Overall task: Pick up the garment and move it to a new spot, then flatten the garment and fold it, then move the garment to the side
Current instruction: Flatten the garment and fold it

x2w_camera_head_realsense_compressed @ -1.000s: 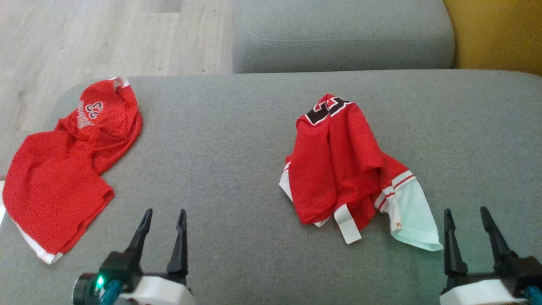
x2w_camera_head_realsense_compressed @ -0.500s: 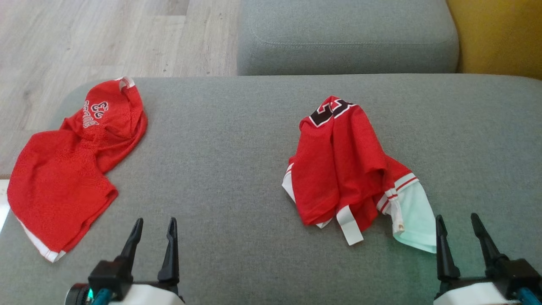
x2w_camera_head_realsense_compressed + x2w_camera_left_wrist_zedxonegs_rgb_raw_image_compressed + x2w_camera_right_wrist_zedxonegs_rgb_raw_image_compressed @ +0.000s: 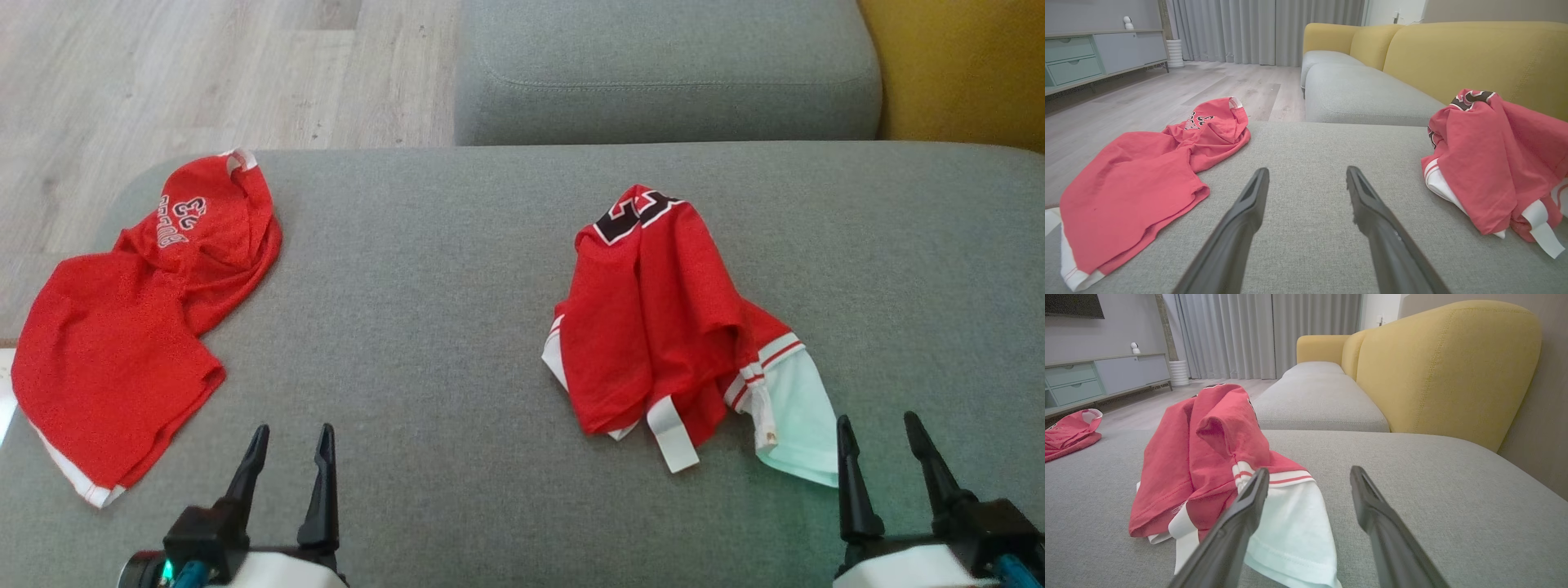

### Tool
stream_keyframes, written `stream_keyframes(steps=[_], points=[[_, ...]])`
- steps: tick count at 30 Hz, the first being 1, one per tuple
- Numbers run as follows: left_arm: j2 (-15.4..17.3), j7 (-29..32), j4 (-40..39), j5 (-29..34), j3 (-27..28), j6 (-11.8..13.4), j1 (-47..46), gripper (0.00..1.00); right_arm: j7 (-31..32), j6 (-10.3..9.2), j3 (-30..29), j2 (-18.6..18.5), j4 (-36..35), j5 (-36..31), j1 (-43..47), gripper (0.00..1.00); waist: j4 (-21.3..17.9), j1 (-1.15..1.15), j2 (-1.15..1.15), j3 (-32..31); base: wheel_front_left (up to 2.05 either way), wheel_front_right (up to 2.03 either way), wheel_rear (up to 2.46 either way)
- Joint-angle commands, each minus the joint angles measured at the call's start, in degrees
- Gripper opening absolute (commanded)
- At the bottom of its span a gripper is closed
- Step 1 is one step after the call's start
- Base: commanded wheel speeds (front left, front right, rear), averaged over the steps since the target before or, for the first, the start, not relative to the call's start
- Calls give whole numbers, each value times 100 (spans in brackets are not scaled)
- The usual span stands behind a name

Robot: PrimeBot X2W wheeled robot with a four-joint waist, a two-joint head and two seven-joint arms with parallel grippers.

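A crumpled red jersey with white trim and a pale sleeve lies right of centre on the grey sofa seat; it appears at the right in the left wrist view and ahead-left in the right wrist view. A second red garment with white lettering is spread at the seat's left edge. My left gripper stands open near the front edge, between the two garments, holding nothing. My right gripper is open just right of the jersey's pale sleeve, apart from it.
Another grey seat cushion lies behind, with a yellow backrest at the right. Wooden floor drops off beyond the seat's left edge. A low cabinet and curtains stand far off.
Both grippers have drawn back toward the bottom of the head view. The camera shifted slightly, so the garments sit a little differently in the picture; neither was touched.
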Motion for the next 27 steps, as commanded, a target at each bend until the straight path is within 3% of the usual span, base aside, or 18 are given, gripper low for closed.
stream_keyframes(steps=[1, 27], points=[[-39, -70, -175, 33, 186, -10, -248, 100, -62, 44, 151, -42, -169, 38, -197, 100, -6, 0, 0, -2, 0, 0, 0], [-44, -70, -307, -112, 212, 108, -281, 100, -62, 44, 97, -41, -249, -38, -236, 100, -28, 0, 0, 125, 0, 0, 0]])
